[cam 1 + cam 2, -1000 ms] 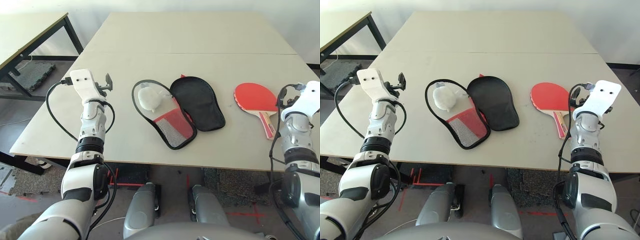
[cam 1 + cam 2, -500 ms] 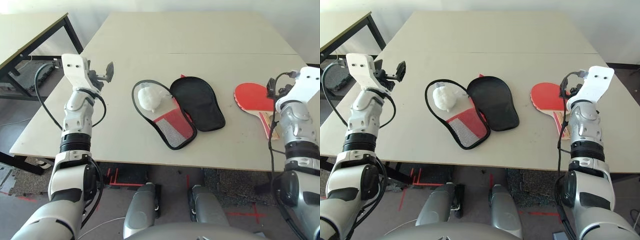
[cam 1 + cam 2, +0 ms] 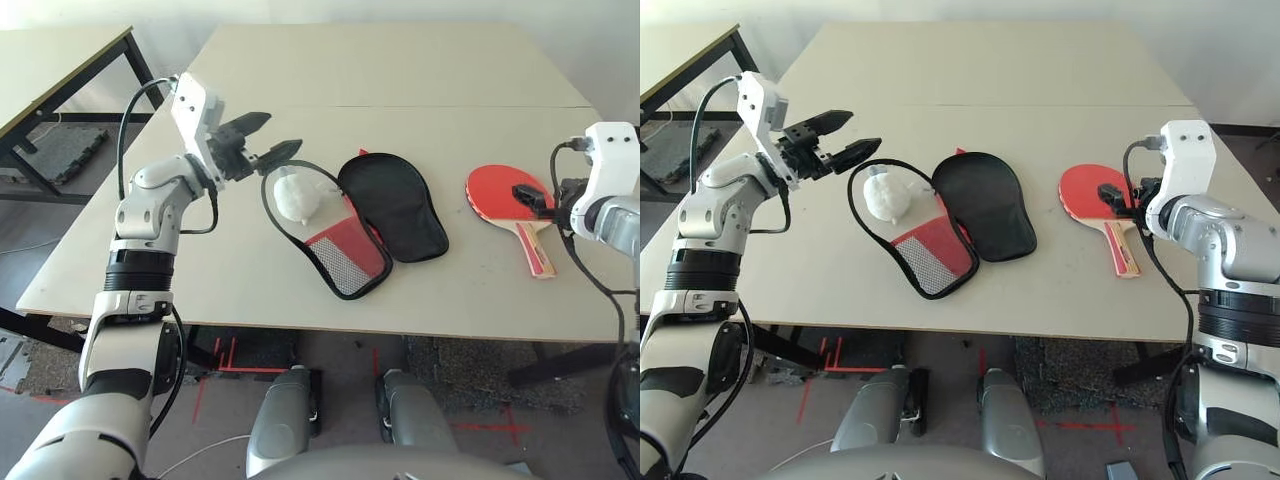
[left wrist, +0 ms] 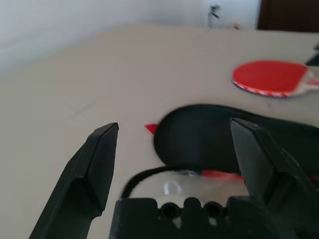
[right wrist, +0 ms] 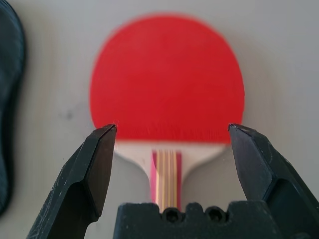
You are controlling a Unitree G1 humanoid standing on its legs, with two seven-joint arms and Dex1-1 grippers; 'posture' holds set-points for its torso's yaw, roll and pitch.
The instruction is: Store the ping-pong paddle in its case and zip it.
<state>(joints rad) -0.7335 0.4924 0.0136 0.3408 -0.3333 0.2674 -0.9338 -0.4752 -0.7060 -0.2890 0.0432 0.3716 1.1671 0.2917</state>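
Starting on the left, the left hand (image 3: 268, 141) is up in the air over the desk (image 3: 420, 80), fingers spread wide with nothing between them, pointing across toward the case (image 3: 355, 220). Its tips sit just short of the case's left rim, not touching it. The case lies unzipped and flopped open in the middle of the desk: the left half shows red fabric with a light grey mesh patch, the right half is just black lining facing up, and a black zipper rim loops around the left half. A white wad of thin plastic (image 3: 298, 196) sits inside the left half near its top. Further right, well apart from the case, the ping-pong paddle (image 3: 505, 200) lies flat, red face up, handle pointing back toward the robot. The right hand (image 5: 172, 134) hovers above the paddle around the neck where blade meets handle, fingers wide apart and gripping nothing; looks like it's clear of the paddle, though that's hard to judge.
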